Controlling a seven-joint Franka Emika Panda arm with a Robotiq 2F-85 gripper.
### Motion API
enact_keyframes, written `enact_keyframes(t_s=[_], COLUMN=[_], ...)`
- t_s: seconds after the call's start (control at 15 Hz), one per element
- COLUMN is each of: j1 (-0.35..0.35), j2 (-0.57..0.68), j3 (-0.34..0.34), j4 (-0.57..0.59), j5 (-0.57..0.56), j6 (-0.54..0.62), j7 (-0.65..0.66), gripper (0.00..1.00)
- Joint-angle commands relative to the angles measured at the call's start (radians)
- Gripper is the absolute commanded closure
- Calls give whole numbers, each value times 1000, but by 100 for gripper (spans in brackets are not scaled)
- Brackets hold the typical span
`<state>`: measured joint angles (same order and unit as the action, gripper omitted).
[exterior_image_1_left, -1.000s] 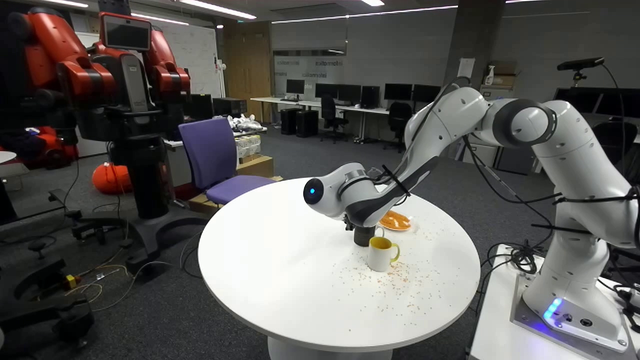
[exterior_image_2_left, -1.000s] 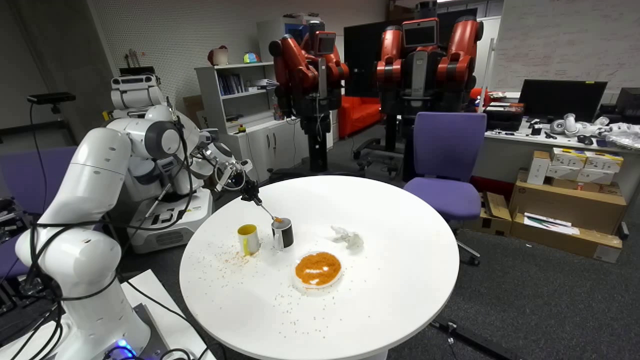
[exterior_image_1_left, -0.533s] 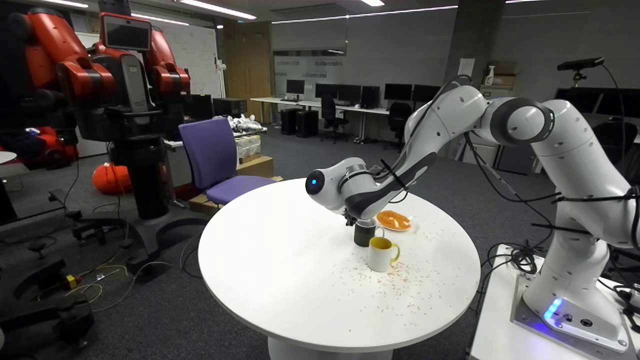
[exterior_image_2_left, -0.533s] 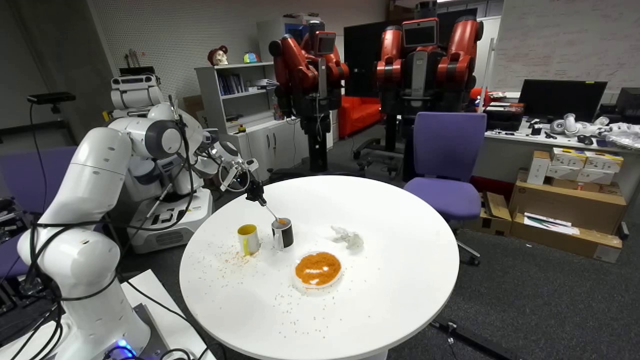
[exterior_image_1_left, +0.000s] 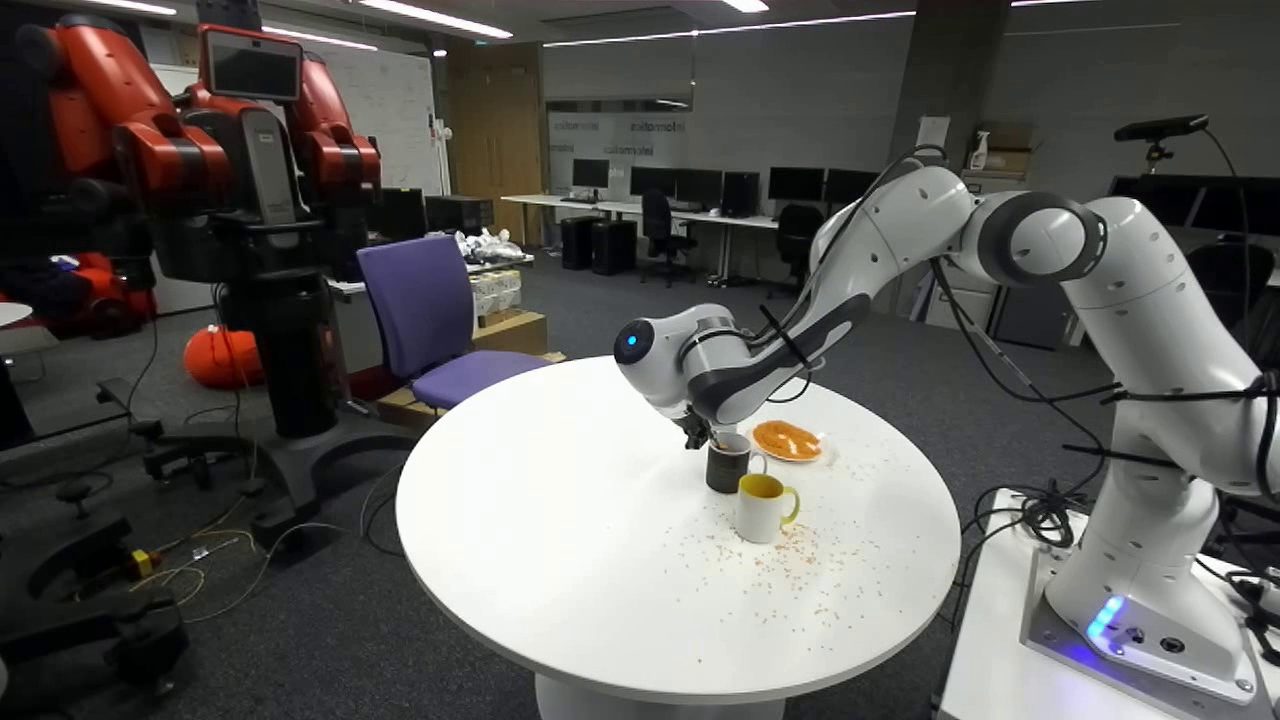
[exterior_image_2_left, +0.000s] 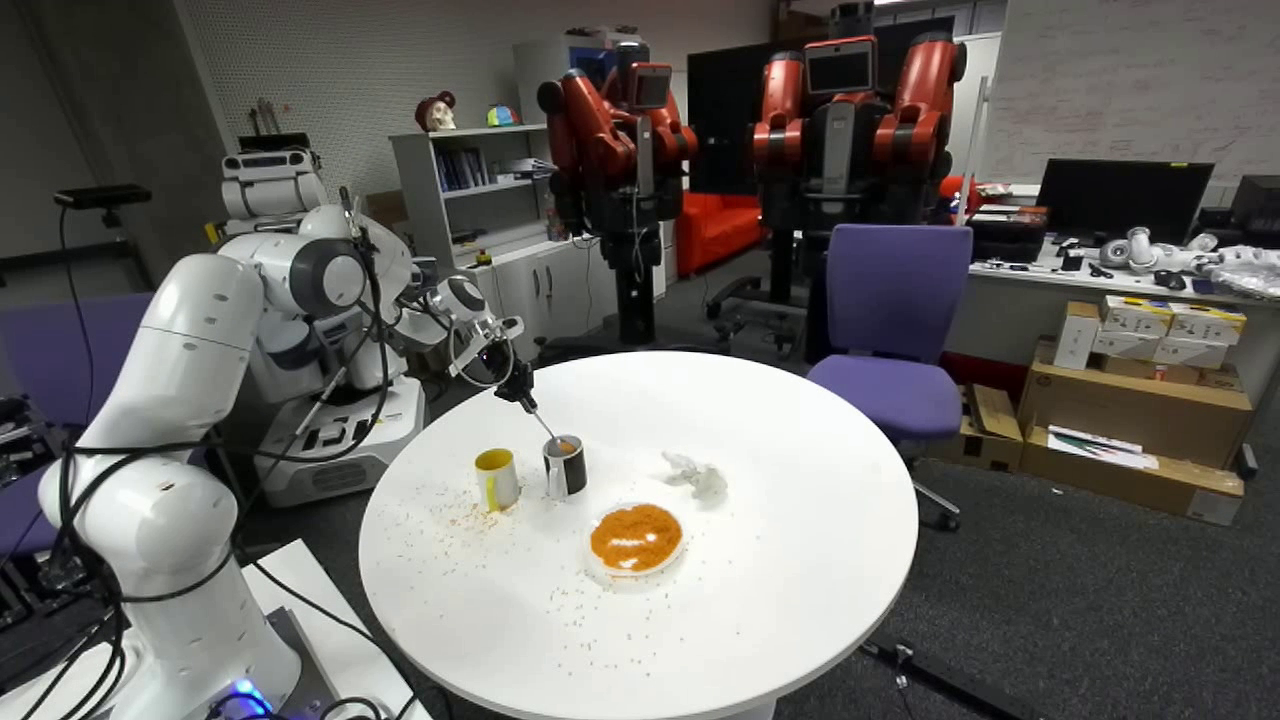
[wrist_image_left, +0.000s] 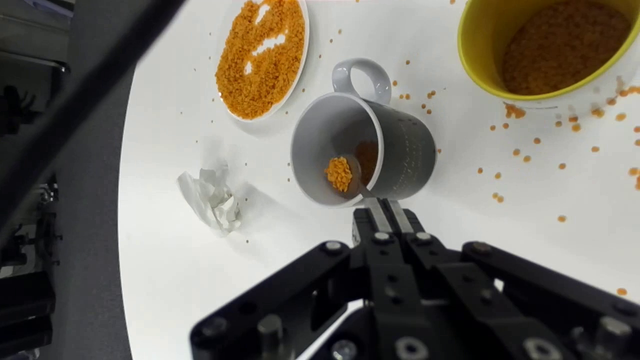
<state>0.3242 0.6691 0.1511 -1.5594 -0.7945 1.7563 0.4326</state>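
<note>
Wrist view: have black two-finger gripper (wrist_image_left: 384, 204) at lower centre, fingers together, clamped on thin metal spoon (wrist_image_left: 356, 181) by its handle. See spoon's bowl, loaded with small orange grains (wrist_image_left: 339, 173), inside mouth of dark-grey ceramic mug (wrist_image_left: 407, 150), mid-frame. Can't tell how deep. Also get white mug with yellow inside (wrist_image_left: 482, 45), upper right; round white plate (wrist_image_left: 270, 44) of same grains, upper left; crumpled white tissue-like wad (wrist_image_left: 212, 200), left of centre.

In an exterior view: see white robot arm (exterior_image_1_left: 905, 230) spanning from right edge to dark-grey mug, right of centre on round white table (exterior_image_1_left: 560, 560), just behind white mug.

In an exterior view: see spoon slanting from gripper into dark-grey mug, left of centre. Find plate lower centre, purple office chair (exterior_image_2_left: 893, 295) at right.
</note>
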Motion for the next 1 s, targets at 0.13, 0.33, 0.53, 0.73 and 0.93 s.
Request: enact_keyframes(t_s=[0.13, 0.33, 0.53, 0.73, 0.93], j1=[-27, -38, -48, -60, -71], j2=[-42, -69, -108, -150, -172], j3=[-13, -20, -27, -34, -35], j4=[-15, -26, -38, -47, -45], j5=[83, 119, 154, 196, 250], j6=[67, 89, 105, 113, 110], j7=[-103, -138, -167, -191, -235], gripper=[100, 100, 100, 100, 100])
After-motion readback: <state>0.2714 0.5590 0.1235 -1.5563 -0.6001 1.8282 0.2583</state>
